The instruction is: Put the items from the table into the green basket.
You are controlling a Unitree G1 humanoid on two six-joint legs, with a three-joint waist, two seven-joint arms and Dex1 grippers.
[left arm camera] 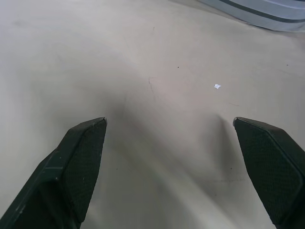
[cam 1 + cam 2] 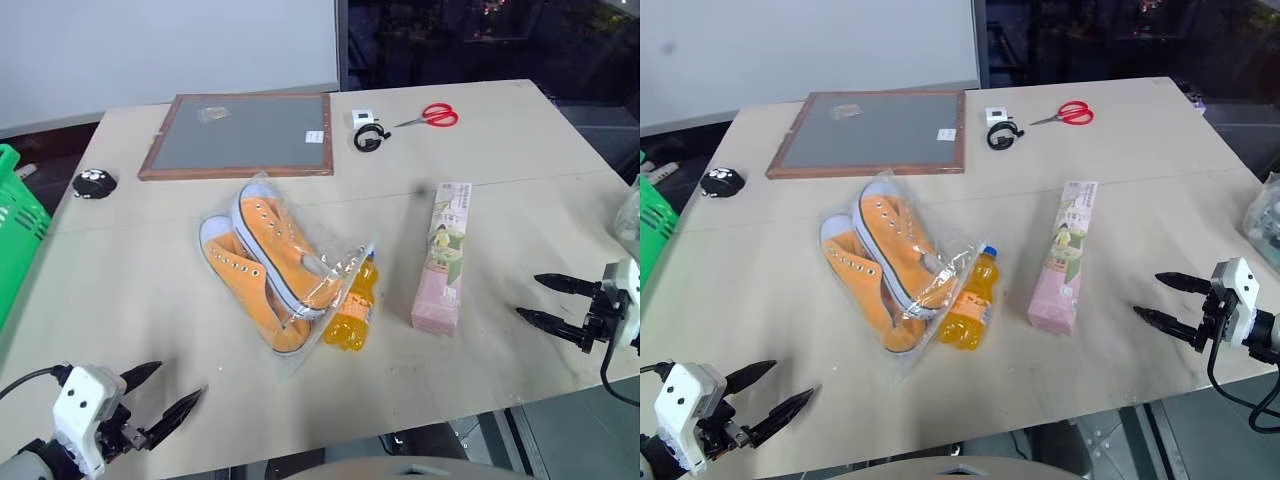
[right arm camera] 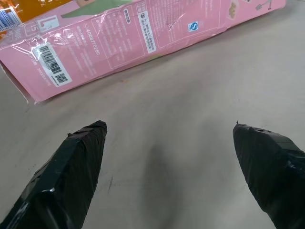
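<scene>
Head views: sneakers point(image 2: 268, 262), bottle point(image 2: 352, 308) and carton point(image 2: 444, 257) are all lying mid-table point(image 2: 520, 150); nothing seemingly binned yet. Basket point(image 2: 14, 232) is sitting far left. Left gripper point(image 2: 158, 393) and right gripper point(image 2: 552, 299) are hovering wide open, empty.

The pink-and-green carton point(image 2: 442, 258) is lying flat on the worktop point(image 2: 520, 150), just ahead of the spread right pincer point(image 2: 541, 299); the orange bottle point(image 2: 353, 305) and bagged sneakers point(image 2: 265, 260) are lying beyond it; the green basket point(image 2: 15, 228) is sitting past the left pincer point(image 2: 170, 390).

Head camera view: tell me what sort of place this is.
Probably an office or lab work area: a large beige wooden table with a wood-framed grey board and red-handled scissors, beside a dark window.
</scene>
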